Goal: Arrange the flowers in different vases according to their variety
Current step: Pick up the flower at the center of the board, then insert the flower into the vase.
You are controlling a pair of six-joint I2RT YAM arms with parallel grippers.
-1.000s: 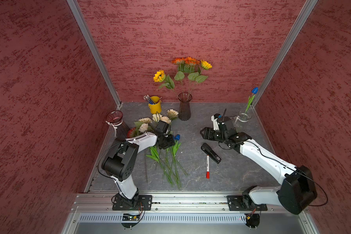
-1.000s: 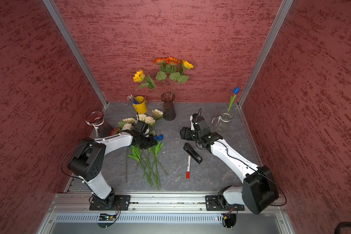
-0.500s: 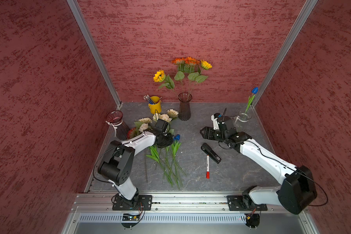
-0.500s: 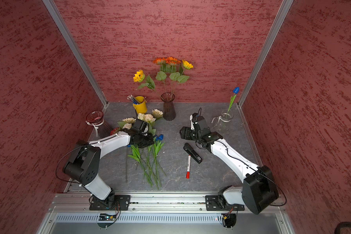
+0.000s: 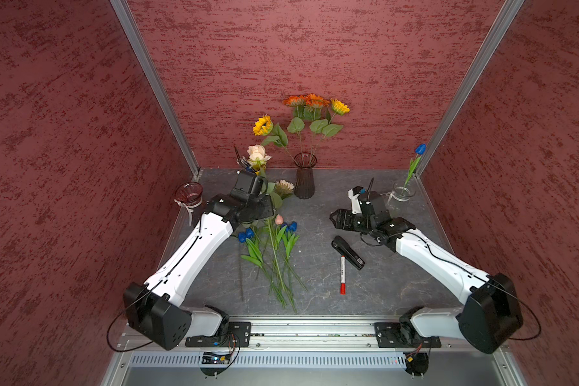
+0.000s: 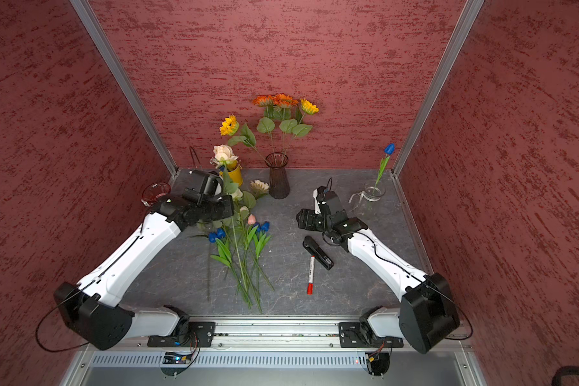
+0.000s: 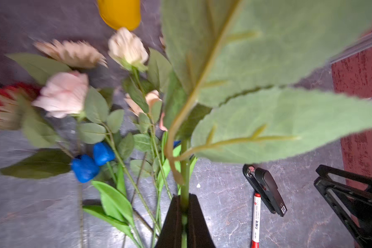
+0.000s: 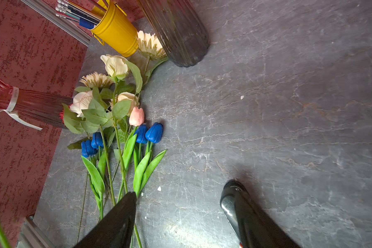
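You have three vases (image 6: 278, 182). The flared smoky vase (image 5: 189, 195), tied with a white ribbon (image 5: 189, 206), stands by the left wall. The tall ribbed vase (image 5: 304, 182) holds four sunflowers (image 5: 315, 100), two orange and two yellow. The small clear vase (image 5: 402, 193) holds one blue tulip (image 5: 420, 148). Your left end effector (image 7: 184, 199) pinches the green stem of a cream rose (image 5: 257, 154), held clear of the desk (image 5: 398, 284). Four blue tulips (image 8: 154, 132), one pink tulip (image 8: 136, 116) and three roses (image 8: 115, 65) lie on it. Your right end effector (image 8: 180, 191) is spread above it.

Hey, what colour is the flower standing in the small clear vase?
Blue. The tulip in the clear vase shows best in a top view.
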